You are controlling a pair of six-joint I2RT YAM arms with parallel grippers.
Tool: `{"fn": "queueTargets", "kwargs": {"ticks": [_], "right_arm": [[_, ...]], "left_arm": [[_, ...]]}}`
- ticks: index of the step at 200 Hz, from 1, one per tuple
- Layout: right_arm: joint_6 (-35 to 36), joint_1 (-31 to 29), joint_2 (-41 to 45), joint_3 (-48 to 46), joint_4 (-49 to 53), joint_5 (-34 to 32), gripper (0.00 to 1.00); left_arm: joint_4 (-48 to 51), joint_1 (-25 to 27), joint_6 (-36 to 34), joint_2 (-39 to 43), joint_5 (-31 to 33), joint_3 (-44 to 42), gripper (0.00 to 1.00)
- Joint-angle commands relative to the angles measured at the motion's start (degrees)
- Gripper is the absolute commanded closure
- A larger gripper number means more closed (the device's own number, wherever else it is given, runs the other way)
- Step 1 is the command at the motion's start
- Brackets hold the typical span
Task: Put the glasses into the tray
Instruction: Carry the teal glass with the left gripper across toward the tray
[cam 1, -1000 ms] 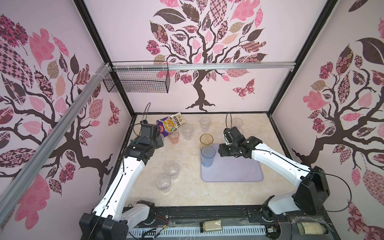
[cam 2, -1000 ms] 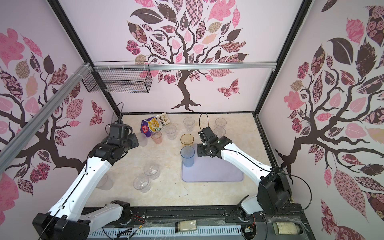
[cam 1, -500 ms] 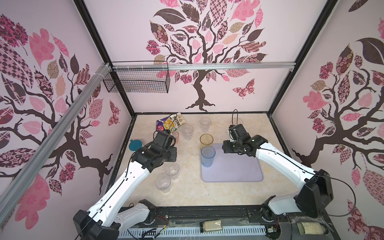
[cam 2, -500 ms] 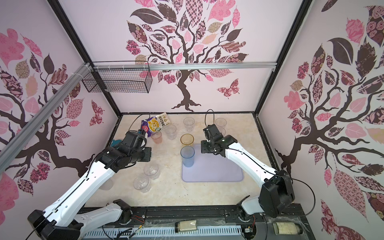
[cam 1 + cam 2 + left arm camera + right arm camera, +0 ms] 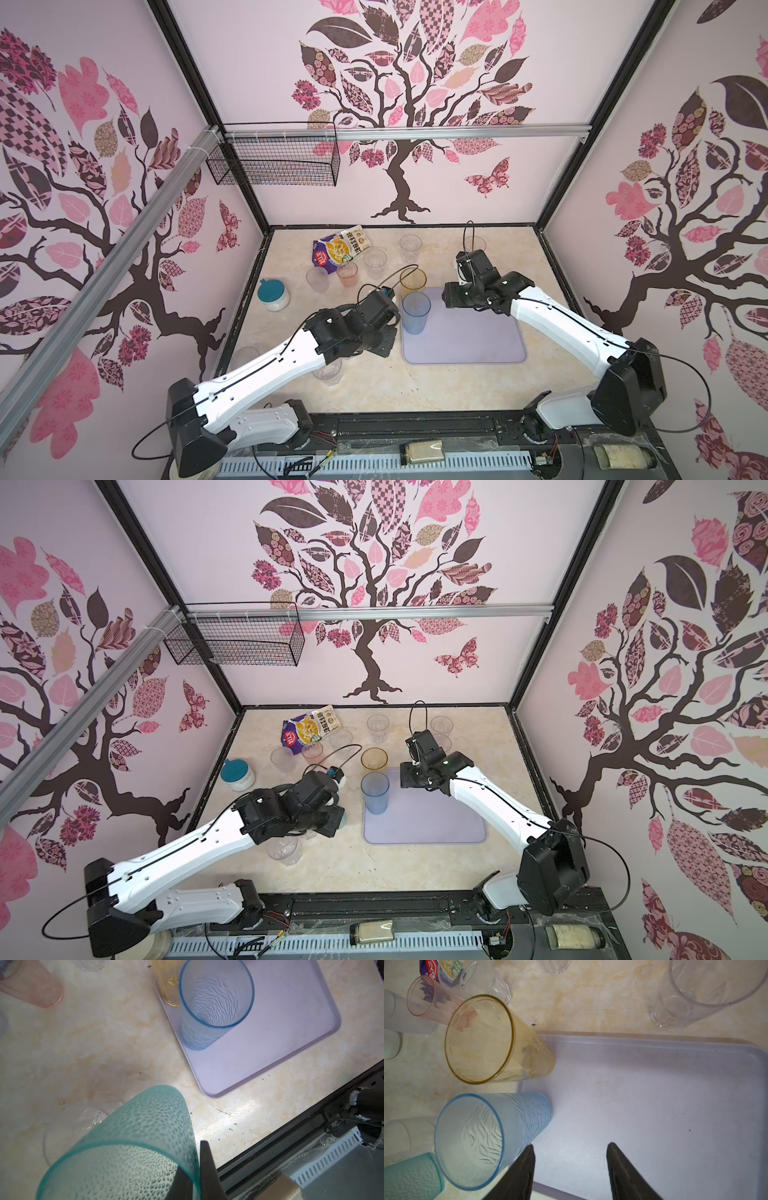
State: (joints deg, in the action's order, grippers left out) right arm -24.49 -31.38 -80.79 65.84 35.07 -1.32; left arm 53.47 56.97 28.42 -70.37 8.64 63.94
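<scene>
left tool (image 5: pixel 197 1169) gripping teal glass (image 5: pixel 135 1136), right tool (image 5: pixel 571 1146) parted

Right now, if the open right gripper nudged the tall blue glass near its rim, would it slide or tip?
Probably tip: the blue glass stands tall and upright on the tray, with a base narrower than its mouth. It looks empty and thin-walled, so likely light. Its ridged wall should give the right gripper some grip.

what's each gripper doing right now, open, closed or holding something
Left gripper: shut on the rim of the teal glass.
Right gripper: open, holding nothing, over the tray.
</scene>
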Motion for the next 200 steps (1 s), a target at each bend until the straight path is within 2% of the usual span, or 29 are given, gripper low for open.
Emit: {"fn": "queueTargets", "kwargs": {"ticks": [1, 28, 62, 136, 169, 200], "right_arm": [[-1.24, 0.0, 1.74, -1.22, -0.6, 0.53, 0.42], [-1.6, 0.0, 2.51, -2.14, -0.79, 0.6, 0.42], [-1.5, 0.08, 3.54, -3.41, -0.9, -0.18, 0.42], [-1.78, 0.04, 3.9, -4.66, -1.49, -0.47, 0.42], [-1.46, 0.02, 4.07, -5.12, -1.37, -0.96, 0.42], [-1.44, 0.04, 4.52, -5.42, -1.35, -1.35, 0.42]], "left_arm": [[-5.9, 3.76, 2.4, -3.46, 3.45, 0.45, 1.0], [-8.71, 8.79, 2.16, -9.61, 4.01, 2.72, 1.0], [-8.57, 10.91, 1.21, -16.72, 2.44, 6.23, 1.0], [-6.45, 11.06, -6.41, -25.01, 1.68, 12.68, 1.0], [-6.82, 10.39, -9.19, -26.82, -2.73, 13.81, 1.0], [-4.92, 9.65, -11.23, -28.82, -3.6, 14.7, 1.0]]}}
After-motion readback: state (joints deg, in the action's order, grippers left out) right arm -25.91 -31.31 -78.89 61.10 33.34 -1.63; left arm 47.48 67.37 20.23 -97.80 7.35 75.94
